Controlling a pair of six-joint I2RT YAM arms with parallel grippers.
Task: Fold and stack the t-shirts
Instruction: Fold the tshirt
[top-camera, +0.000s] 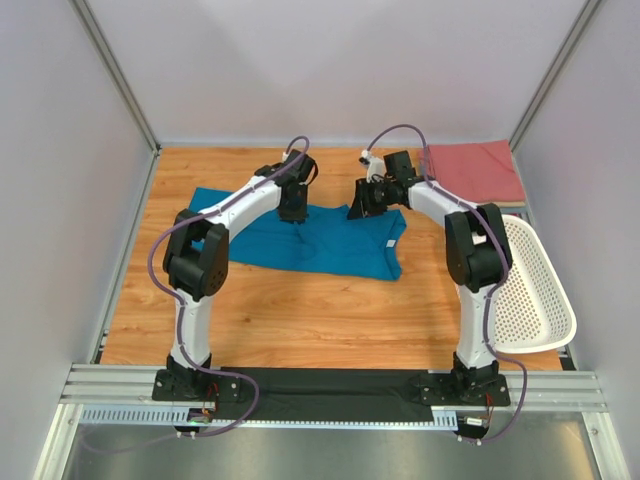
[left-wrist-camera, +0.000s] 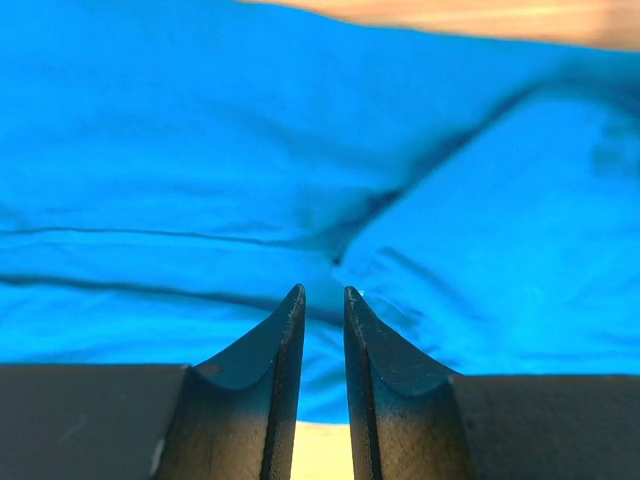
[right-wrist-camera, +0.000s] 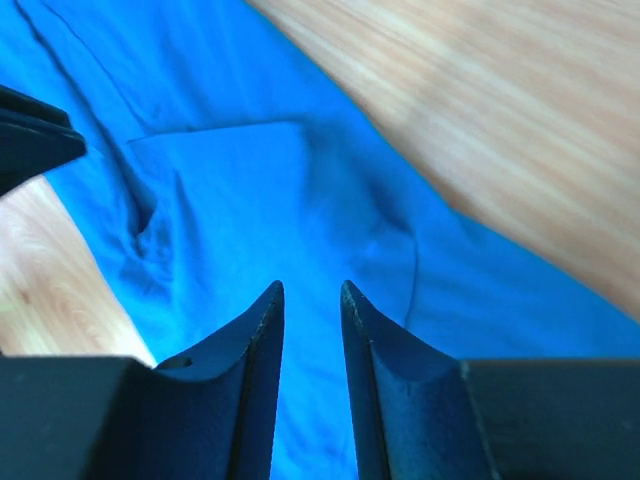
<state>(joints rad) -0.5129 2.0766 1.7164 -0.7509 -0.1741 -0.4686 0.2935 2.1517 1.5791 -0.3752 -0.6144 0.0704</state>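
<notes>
Teal t-shirt (top-camera: 320, 245) lies rumpled at centre; salmon-red t-shirt (top-camera: 478, 170) folded far right.

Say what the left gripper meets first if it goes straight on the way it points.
The left gripper would likely meet the teal-blue t-shirt first; depth is unclear.

here's my left arm (top-camera: 245, 198), white shells between chunky black joints, a purple cable (top-camera: 153, 262) trailing back from the hand. right arm (top-camera: 470, 320) matches: white tube, black elbow block (top-camera: 478, 245), its own purple cable arching just behind the hand. left gripper (left-wrist-camera: 322, 293) up close: two matte black fingers (left-wrist-camera: 265, 400), broad at the root, curving to thin tips. right gripper (right-wrist-camera: 312, 285), same black fingers, a small round hole (right-wrist-camera: 176, 362) near one root.
</notes>
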